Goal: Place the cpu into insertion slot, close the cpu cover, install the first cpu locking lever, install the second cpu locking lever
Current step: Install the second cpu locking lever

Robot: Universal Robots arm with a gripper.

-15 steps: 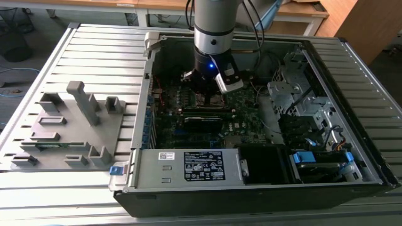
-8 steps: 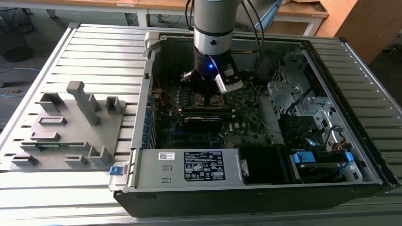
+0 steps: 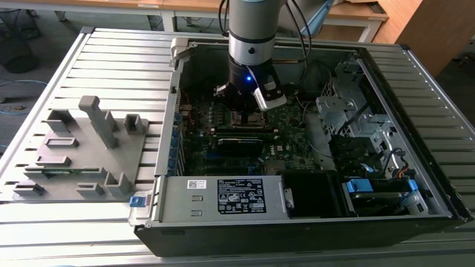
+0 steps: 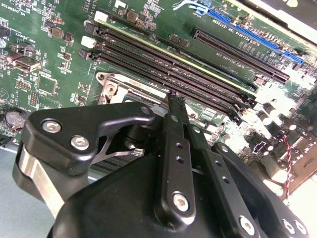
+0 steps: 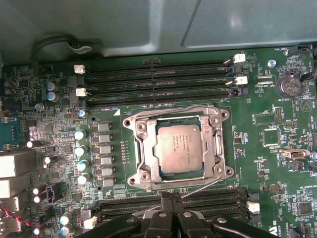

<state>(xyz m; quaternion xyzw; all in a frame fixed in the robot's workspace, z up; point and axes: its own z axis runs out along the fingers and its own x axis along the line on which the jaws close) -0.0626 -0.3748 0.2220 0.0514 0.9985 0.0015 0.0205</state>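
The arm (image 3: 251,33) stood nearly upright, reaching straight down into the open computer case (image 3: 297,222), its wrist low over the motherboard (image 3: 286,144) in the far half of the case. In the first wrist view the cpu (image 5: 178,148) lay flat in the insertion slot (image 5: 132,173), its dull silver top showing through the window of the cpu cover (image 5: 214,141), which was folded down around it. A thin lever rod (image 5: 200,187) ran slantwise along the socket's edge nearest the pincer, still raised off its catch as far as I could see. The gripper (image 5: 170,199) hovered just beside that edge, over the black memory slots (image 5: 198,203) flanking the socket, with the chip just beyond its tips. Its two fingers (image 4: 174,106) were pressed together, tips meeting with no gap, and I could see nothing pinched between them; whether the tips touched the lever rod I could not tell. To the exterior view's left of the case, a grey parts fixture (image 3: 78,150) sat on the slatted table (image 3: 44,78).
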